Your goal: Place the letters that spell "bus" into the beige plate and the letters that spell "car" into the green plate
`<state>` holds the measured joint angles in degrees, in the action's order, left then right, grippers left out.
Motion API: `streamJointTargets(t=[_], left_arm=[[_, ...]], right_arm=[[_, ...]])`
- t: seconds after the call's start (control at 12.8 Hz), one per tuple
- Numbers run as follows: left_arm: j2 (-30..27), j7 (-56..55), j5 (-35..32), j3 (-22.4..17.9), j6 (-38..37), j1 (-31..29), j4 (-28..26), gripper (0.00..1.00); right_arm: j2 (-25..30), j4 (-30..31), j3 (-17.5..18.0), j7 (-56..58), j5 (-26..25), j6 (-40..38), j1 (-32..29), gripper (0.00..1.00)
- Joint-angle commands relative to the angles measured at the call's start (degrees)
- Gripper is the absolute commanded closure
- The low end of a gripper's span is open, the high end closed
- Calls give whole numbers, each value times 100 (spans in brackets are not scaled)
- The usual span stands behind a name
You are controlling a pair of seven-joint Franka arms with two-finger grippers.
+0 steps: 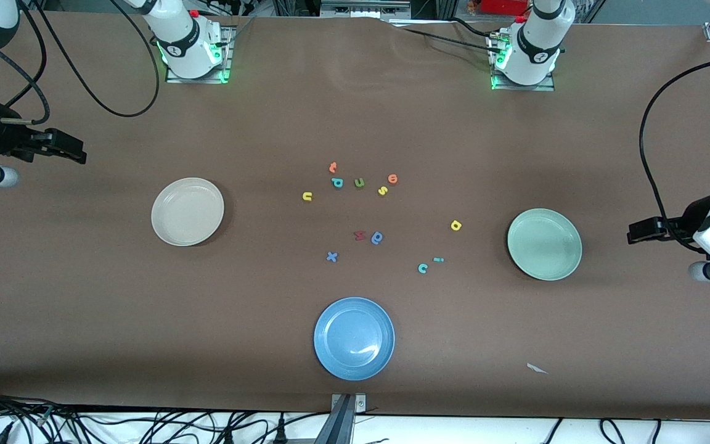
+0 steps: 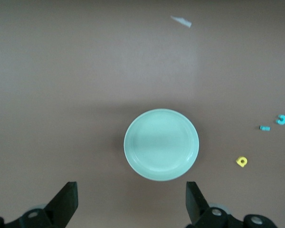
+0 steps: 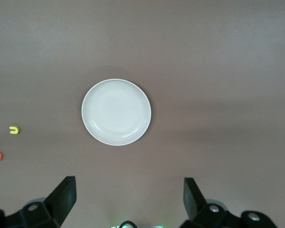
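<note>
The beige plate [image 1: 187,211] [image 3: 116,112] lies toward the right arm's end and the green plate [image 1: 544,243] [image 2: 161,145] toward the left arm's end; nothing lies in either. Between them on the table lie the teal b [image 1: 336,182], yellow u [image 1: 307,197] [image 3: 14,129] and yellow s [image 1: 383,190]. Closer to the green plate are the yellow a [image 1: 456,226] [image 2: 242,161], teal c [image 1: 422,267] [image 2: 281,119] and thin teal r [image 1: 437,260] [image 2: 264,128]. My right gripper [image 1: 79,152] [image 3: 128,197] and left gripper [image 1: 633,233] [image 2: 131,199] hang open, holding nothing, at their own table ends.
A blue plate [image 1: 354,338] sits nearer the front camera. Other letters mix in: olive u [image 1: 359,182], orange o [image 1: 392,179], orange t [image 1: 333,167], red m [image 1: 360,235], blue q [image 1: 377,237], blue x [image 1: 331,256]. A white scrap [image 1: 537,369] lies near the front edge.
</note>
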<state>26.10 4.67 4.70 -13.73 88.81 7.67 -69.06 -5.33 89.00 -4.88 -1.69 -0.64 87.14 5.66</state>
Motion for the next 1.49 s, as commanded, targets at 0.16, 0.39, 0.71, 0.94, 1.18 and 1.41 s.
streamJointTargets(t=[0.16,0.39,0.71,0.94,1.18,1.41], left_arm=[[-70,34,145,-42,-162,33,42,0],[-88,26,189,-33,-162,-2,130,0],[-88,-36,189,-24,-171,33,121,0],[-123,-97,198,98,-206,42,60,0],[-79,-1253,276,388,-171,50,-36,0],[-53,-2011,716,503,-74,138,-396,0]], right_arm=[[-73,-181,-21,-60,55,-83,23,0],[-73,-181,-13,-60,55,-92,23,0],[-73,-181,-4,-69,73,-83,32,0],[-73,-181,-4,-69,29,-92,32,0],[-73,-181,-13,-60,20,-74,14,0],[-73,-181,-4,-51,-77,-83,32,0]])
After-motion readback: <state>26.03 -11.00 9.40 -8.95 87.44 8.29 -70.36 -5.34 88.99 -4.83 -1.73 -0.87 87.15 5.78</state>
